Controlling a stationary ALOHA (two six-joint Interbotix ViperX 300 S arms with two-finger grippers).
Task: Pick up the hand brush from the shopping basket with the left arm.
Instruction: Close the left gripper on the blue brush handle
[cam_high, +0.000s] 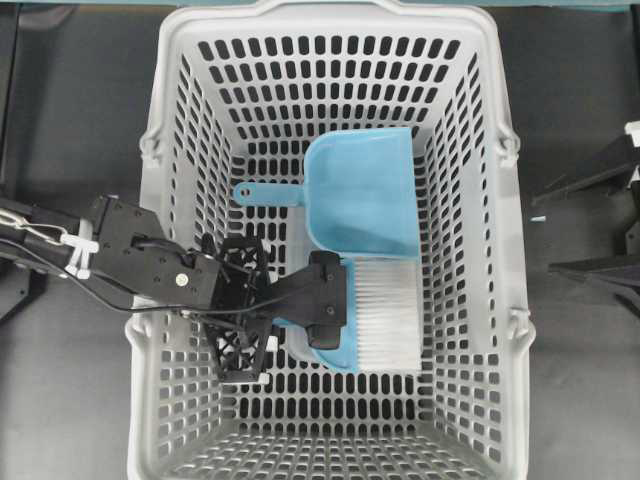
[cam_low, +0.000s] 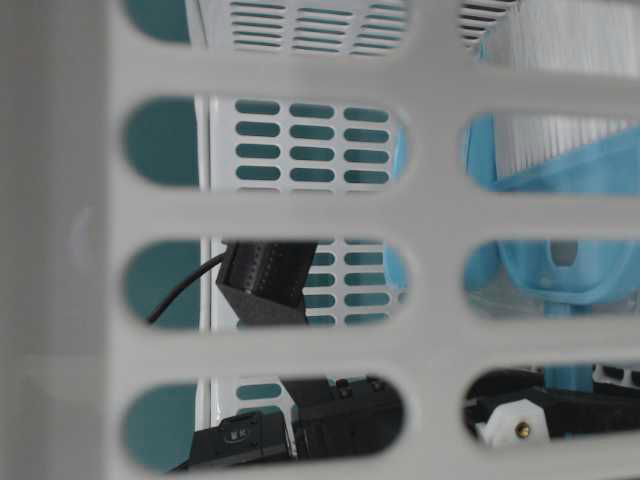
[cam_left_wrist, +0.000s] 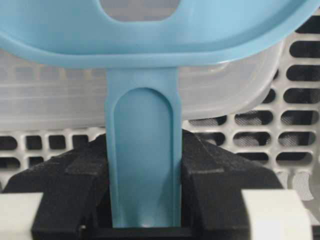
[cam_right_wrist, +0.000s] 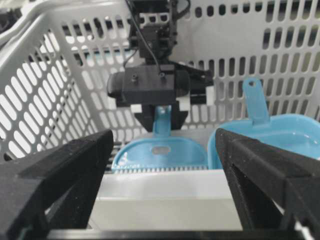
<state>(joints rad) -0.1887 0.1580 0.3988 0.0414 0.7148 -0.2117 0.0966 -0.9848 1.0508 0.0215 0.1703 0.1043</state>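
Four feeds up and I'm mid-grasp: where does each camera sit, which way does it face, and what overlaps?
Overhead: straight down into the shopping basket; left arm, left pincer on the hand brush, beside the dustpan.
Table-level: sideways through basket slots; black arm parts low.
Left wrist: along its fingers flanking the brush handle.
Right wrist: between its open fingers, facing the left pincer.
Shared: the brush, in all four.

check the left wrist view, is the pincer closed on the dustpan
No, the left pincer grips the brush handle between its fingers.
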